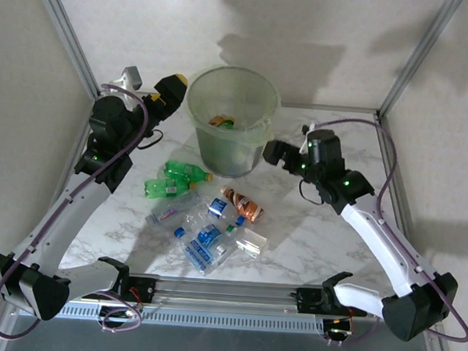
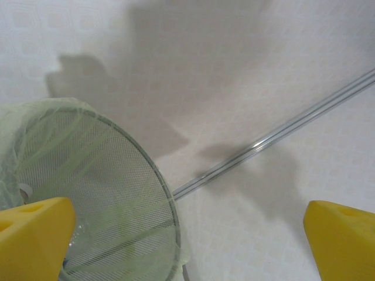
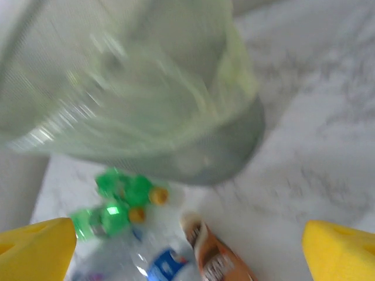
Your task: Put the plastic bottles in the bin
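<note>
Here, loose plastic bottles [image 1: 205, 238] lie before the bin [image 1: 219, 154].

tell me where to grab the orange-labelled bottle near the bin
Probably grip the orange-labelled bottle across its labelled middle, coming straight down from above with the right gripper, which is nearer. It lies on its side, cap end toward the bin, so jaws should close across its width.

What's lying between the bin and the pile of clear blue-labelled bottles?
Top view: two green bottles and one orange-labelled bottle lie between the bin and the clear pile.
</note>
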You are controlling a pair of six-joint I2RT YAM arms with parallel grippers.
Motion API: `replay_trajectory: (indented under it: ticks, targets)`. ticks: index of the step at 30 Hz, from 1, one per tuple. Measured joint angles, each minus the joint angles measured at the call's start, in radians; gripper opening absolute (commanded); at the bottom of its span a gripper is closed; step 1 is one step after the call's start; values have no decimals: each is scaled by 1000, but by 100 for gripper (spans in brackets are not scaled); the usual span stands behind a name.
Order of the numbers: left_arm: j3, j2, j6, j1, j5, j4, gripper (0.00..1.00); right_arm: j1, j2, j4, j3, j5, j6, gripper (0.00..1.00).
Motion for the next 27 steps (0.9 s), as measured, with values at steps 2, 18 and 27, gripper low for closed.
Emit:
replay_trajectory:
  ticks: [2, 18, 27]
  targets:
    - [0, 0, 0, 0, 0, 0, 99, 0, 5, -10, -72, -47, -16, 95]
    - [0, 16, -11, 0, 4, 7, 99, 138, 227, 7, -193, -161, -116, 84]
    - [-2, 36, -12, 0, 12, 8, 97, 166, 339, 2, -178, -97, -146, 85]
